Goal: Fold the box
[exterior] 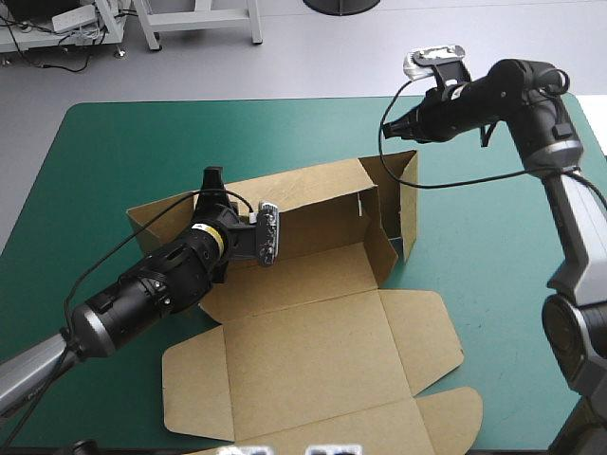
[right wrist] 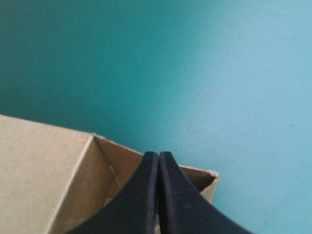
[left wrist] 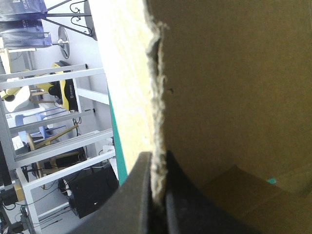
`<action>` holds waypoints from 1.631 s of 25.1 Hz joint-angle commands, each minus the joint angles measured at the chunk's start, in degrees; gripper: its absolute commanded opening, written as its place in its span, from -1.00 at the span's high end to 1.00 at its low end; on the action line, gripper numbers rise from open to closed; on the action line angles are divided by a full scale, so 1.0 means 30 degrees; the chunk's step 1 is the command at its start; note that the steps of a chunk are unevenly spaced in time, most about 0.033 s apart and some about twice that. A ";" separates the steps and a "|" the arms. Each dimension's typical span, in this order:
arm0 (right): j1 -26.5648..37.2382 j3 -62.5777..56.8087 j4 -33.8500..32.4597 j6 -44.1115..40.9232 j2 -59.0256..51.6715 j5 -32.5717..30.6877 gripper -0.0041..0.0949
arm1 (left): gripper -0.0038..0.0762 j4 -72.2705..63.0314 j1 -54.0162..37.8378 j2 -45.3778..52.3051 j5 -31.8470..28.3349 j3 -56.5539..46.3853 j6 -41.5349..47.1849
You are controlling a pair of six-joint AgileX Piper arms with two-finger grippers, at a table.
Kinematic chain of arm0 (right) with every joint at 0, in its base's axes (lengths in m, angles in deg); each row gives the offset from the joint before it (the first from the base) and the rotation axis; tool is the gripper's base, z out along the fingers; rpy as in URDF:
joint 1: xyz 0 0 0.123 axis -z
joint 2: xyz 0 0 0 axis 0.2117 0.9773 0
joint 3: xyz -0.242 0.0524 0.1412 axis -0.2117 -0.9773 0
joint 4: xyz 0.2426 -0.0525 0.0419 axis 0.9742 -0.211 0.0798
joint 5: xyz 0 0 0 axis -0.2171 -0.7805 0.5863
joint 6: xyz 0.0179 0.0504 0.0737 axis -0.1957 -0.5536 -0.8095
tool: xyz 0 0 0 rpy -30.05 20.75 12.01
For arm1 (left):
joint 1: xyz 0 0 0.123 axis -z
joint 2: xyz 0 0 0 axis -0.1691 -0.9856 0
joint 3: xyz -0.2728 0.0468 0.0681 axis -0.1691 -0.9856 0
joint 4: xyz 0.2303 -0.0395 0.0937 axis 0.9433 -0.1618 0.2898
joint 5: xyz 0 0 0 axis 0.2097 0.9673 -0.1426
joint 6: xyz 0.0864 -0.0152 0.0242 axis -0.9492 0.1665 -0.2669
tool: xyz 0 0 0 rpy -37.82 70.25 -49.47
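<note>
In the high view, the box (exterior: 313, 351) lies at the middle of the counter (exterior: 114, 161), on its teal-green cover. The far wall (exterior: 303, 199) and the right end wall (exterior: 406, 194) stand raised, and the lid (exterior: 322, 379) lies flat toward the near edge with a side flap spread on each side. The left gripper (exterior: 211, 182) reaches in from the near left to the left part of the far wall. Its arm crosses the box's left end and hides the board beneath it. The right gripper (exterior: 396, 125) comes from the far right and points at the box's far right corner.

In the left wrist view, the black fingers (left wrist: 141, 195) are all but closed on a rough-cut edge of brown board. The box (left wrist: 234, 97) fills most of the scene ahead and blocks what lies beyond it. A thin strip of the teal-green cover shows beside the board.

In the right wrist view, the fingers (right wrist: 146, 195) are pressed together in one point and hold nothing. The right gripper (right wrist: 158, 155) sits over the raised corner of the box (right wrist: 44, 165). It does not touch the board. The bare counter (right wrist: 195, 58) lies beyond.
</note>
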 commanded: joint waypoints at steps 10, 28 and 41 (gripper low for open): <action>-0.1154 0.4735 -0.1949 -0.0933 0.3104 -0.1254 0.94 | 0.92 -0.0951 0.0176 0.0293 -0.0487 0.0338 -0.0017; -0.1154 0.4226 -0.2653 -0.1641 0.4162 -0.1956 0.94 | 0.92 -0.1174 0.0176 0.0293 -0.0781 0.0338 0.0114; -0.1154 0.1672 -0.2505 -0.1993 0.2844 -0.1974 0.95 | 0.92 -0.1251 0.0176 0.0293 -0.0848 0.0338 0.0114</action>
